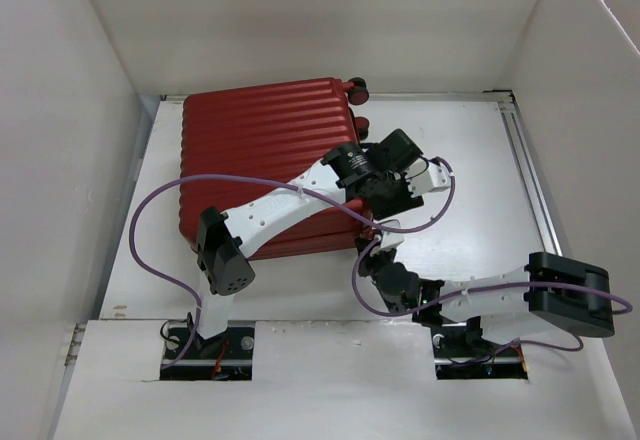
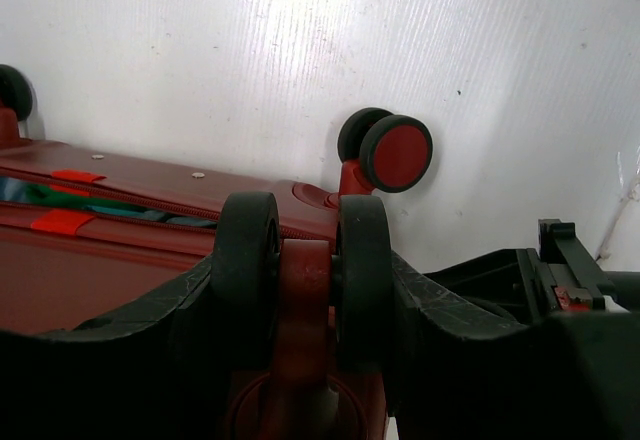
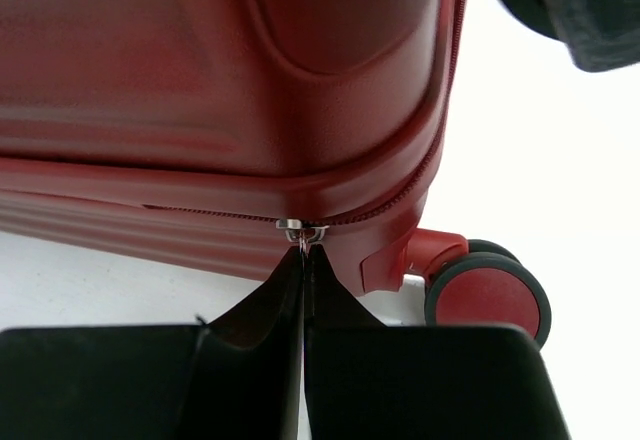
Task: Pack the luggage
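Note:
The luggage (image 1: 262,160), a dark-red ribbed suitcase, lies flat with its lid down at the back left of the table. My left gripper (image 2: 305,295) is shut on one of its black twin wheels (image 2: 246,260), a finger (image 2: 450,310) pressed against each side. In the top view that gripper (image 1: 392,182) sits at the case's right end. My right gripper (image 3: 303,257) is shut on the zipper pull (image 3: 302,243), which hangs from the metal slider (image 3: 299,227) on the seam near a corner. From above, the right gripper (image 1: 372,252) is at the case's near right corner.
Another red-hubbed wheel (image 2: 396,152) stands beyond the held one, and one more wheel (image 3: 488,300) shows to the right of the zipper pull. Green fabric (image 2: 60,200) shows through the seam gap. White walls (image 1: 60,160) enclose the table. Purple cables (image 1: 160,260) loop off both arms.

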